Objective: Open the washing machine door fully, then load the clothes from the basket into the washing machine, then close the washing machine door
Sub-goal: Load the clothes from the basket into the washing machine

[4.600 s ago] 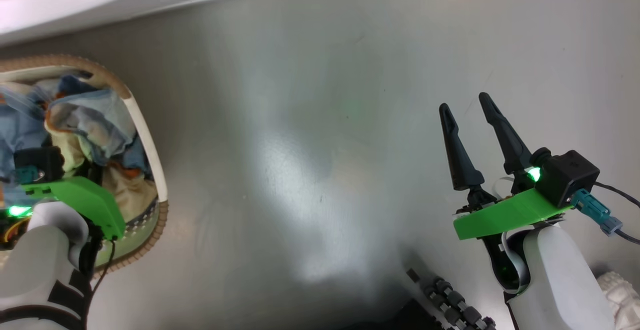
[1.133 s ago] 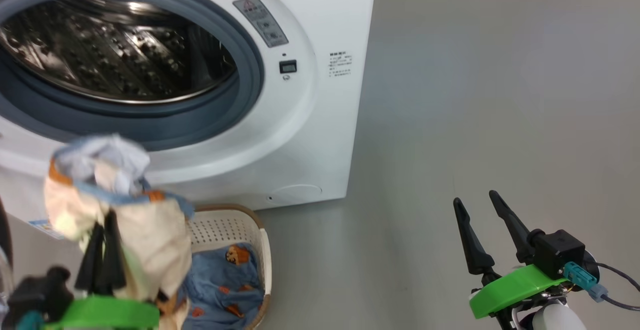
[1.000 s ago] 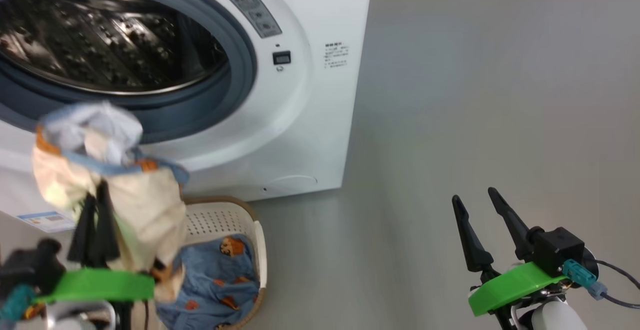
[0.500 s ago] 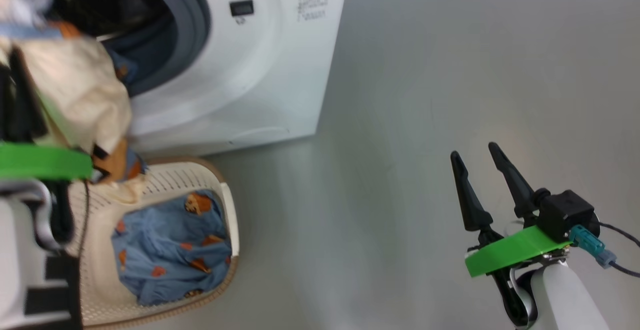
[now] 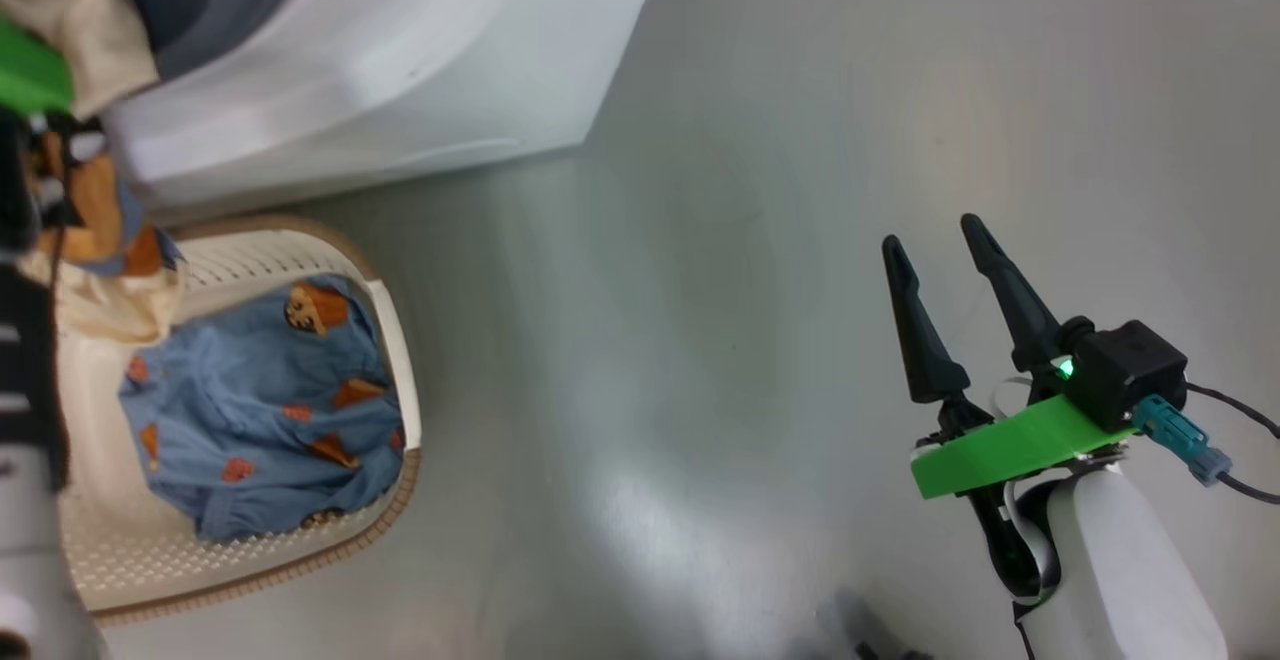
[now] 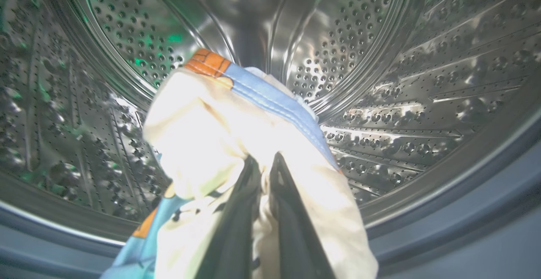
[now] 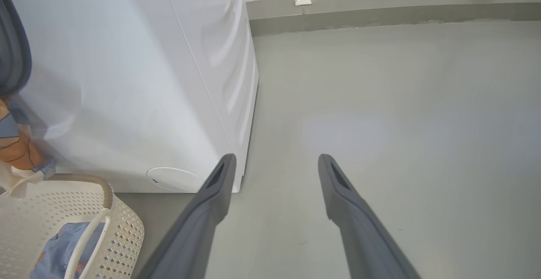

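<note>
Left gripper (image 6: 262,162) pinched on cream-and-blue cloth bundle (image 6: 211,135), perhaps several pieces, at mouth of perforated steel drum (image 6: 401,59) of white boxy washing machine (image 5: 400,70). Light blue orange-printed garment (image 5: 260,390) lies in cream perforated basket (image 5: 396,340), near left. Right gripper (image 5: 930,235) spread, empty, over grey floor (image 5: 700,240), right.

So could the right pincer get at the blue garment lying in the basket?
Probably yes. The right pincer is open and empty, only bare floor lies between it and the basket, and the blue garment lies uncovered inside, though it stands well apart.
</note>
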